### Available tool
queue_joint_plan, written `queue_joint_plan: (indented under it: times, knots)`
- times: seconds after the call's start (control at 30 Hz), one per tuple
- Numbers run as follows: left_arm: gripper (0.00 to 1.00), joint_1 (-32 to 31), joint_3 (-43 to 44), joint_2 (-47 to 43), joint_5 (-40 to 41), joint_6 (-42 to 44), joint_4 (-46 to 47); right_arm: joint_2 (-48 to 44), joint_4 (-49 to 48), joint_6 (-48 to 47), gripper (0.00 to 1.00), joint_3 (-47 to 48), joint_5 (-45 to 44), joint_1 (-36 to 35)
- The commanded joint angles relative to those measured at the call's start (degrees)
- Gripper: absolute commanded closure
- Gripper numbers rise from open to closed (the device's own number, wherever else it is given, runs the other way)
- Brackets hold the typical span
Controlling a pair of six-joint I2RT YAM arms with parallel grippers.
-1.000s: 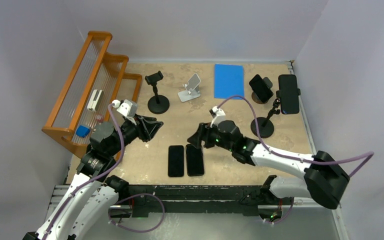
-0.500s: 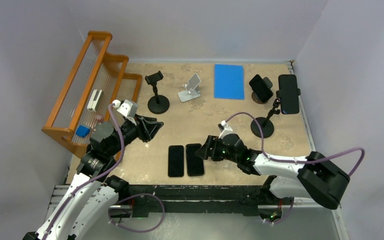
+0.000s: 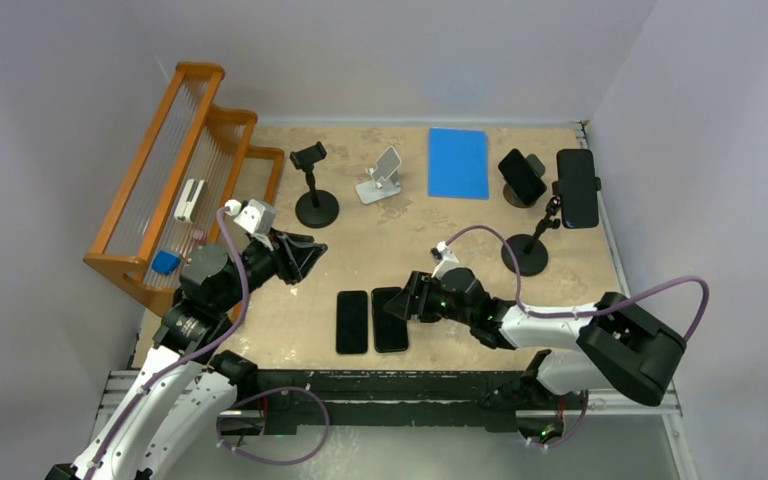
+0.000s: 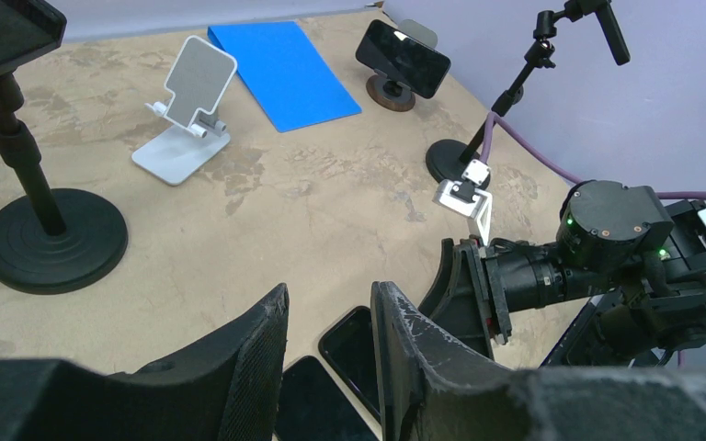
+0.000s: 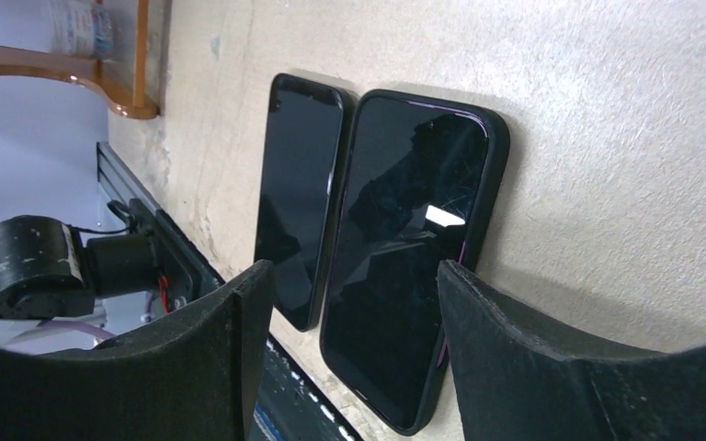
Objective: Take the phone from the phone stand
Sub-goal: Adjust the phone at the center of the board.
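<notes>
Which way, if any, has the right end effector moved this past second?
Yes. Right end effector came toward the near edge, now beside the right-hand flat black phone.

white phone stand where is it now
In the top view the white phone stand sits far centre, between the black pole stand to its left and the blue mat.

This is a robot laboratory cell. Plain white walls [image 3: 390, 60] close around a tan surface [image 3: 410, 240]. Two robot arms [image 3: 550, 325] with purple cables [image 3: 685, 290] are bolted to a metal rail [image 3: 380, 385]. Several phone stands [image 3: 316, 208] are set out beyond the right hand [image 3: 392, 305].
</notes>
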State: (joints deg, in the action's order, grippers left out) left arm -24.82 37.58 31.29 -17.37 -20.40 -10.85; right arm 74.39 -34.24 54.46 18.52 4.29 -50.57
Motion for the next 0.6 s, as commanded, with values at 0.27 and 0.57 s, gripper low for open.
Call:
queue_joint_plan:
  times: [0.27, 0.57]
  knots:
    - [0.64, -0.05, 0.69, 0.28, -0.48, -0.43, 1.89, -3.75, 2.28, 0.08, 0.32, 0.48, -4.01, -1.03]
    - [0.64, -0.02, 0.65, 0.22, -0.5, -0.43, 1.98, -3.73, 3.72, -1.57, 0.31, -1.24, -5.46, -1.02]
